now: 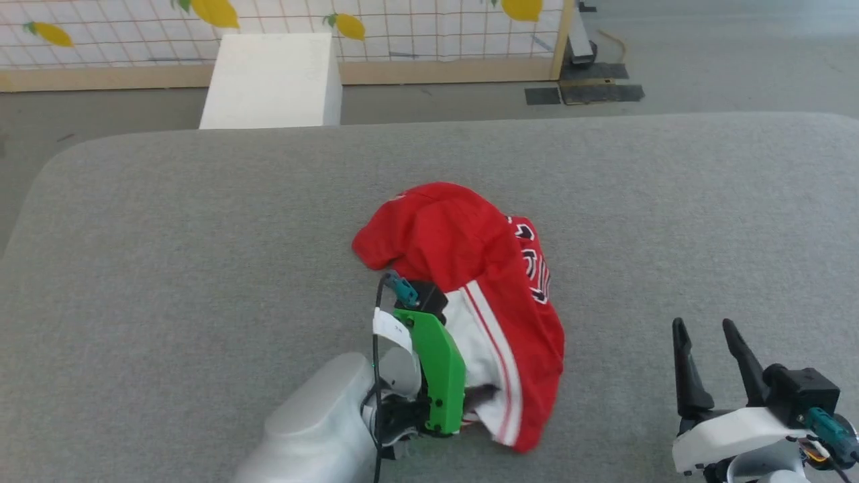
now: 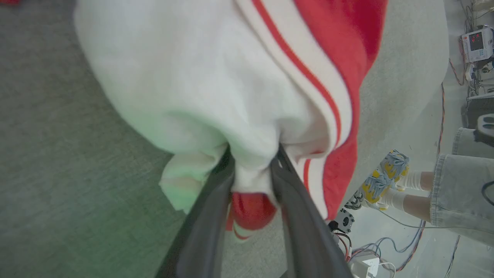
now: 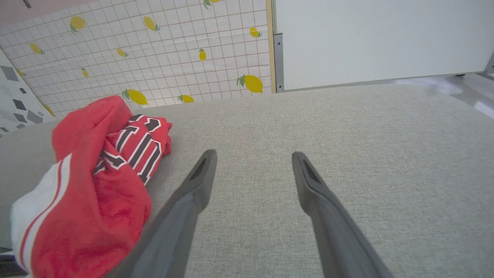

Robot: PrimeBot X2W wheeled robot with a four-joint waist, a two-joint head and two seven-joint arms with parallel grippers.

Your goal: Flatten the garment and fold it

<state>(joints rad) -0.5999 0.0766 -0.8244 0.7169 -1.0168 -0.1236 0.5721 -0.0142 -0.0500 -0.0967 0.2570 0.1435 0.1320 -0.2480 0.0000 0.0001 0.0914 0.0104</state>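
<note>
Crumpled garment (image 1: 470,255) at mid-table (image 1: 168,255), lettering partly folded out of sight; left gripper (image 2: 252,156) tips buried in cloth, pinching bunched white sleeve; right gripper (image 1: 703,326) spread wide, holding nothing, near the heap; table edges well apart from the garment.

the shirt (image 1: 463,235) is soft matt cloth, creased (its white sleeve (image 2: 185,77) looks a bit fleecy). the table (image 1: 201,235) wears rough grey woven fabric. the green plate (image 1: 439,376) is smooth plastic.
</note>
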